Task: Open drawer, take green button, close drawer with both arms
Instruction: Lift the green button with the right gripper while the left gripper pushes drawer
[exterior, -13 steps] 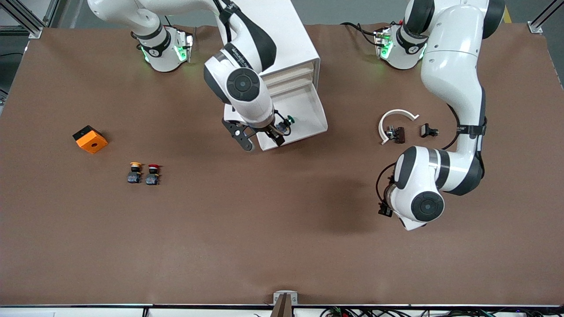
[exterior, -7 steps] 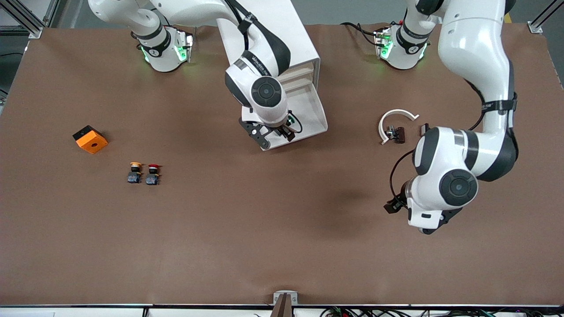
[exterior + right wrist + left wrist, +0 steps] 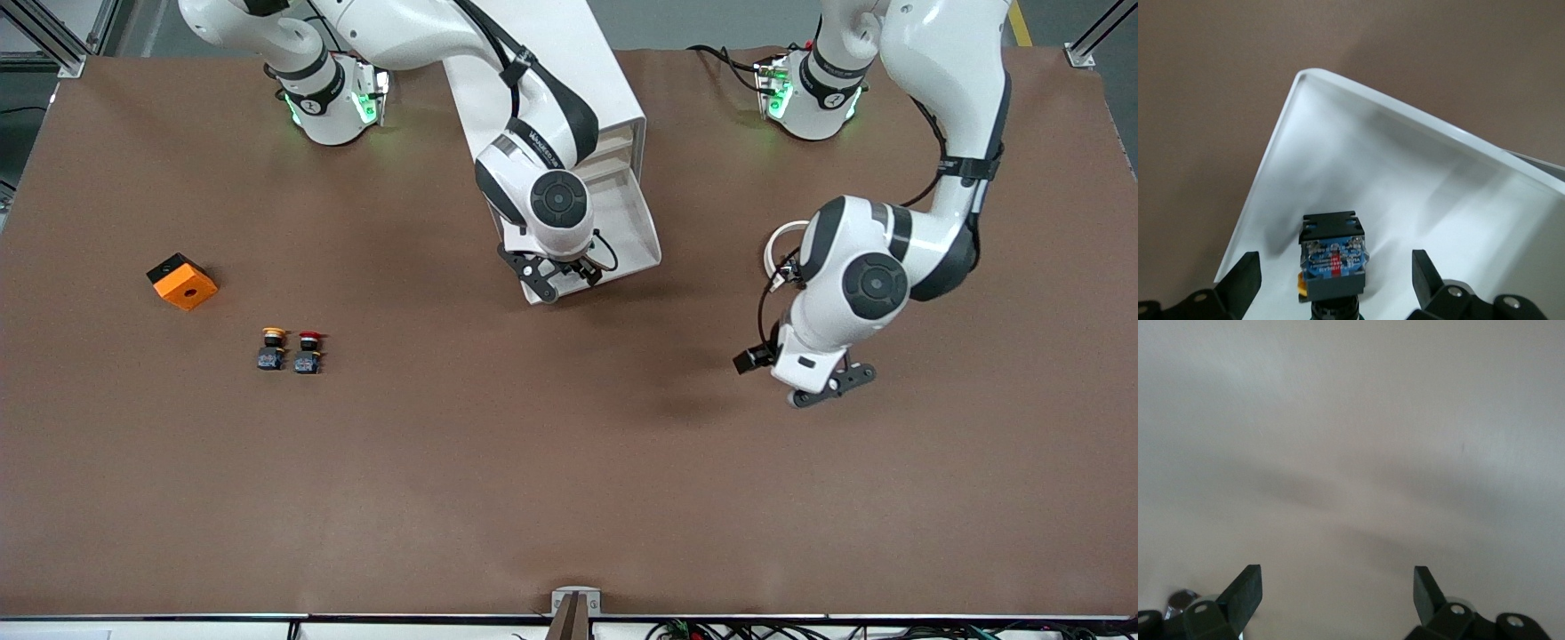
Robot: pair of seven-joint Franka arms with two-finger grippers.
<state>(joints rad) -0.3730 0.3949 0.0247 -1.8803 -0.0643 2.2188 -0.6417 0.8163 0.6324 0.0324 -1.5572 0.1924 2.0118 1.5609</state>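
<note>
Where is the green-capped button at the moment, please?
The button lies in the open drawer, between the right gripper's open fingers; the front view hides it under that arm.

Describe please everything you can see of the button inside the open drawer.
The button lies in the pulled-out white drawer, resting on its floor near a corner. The right wrist view shows its dark, blocky body with a blue and red label, a yellow part under it and a black top; its cap is hardly visible. The right end effector hangs open over it, fingers either side, not touching.
</note>
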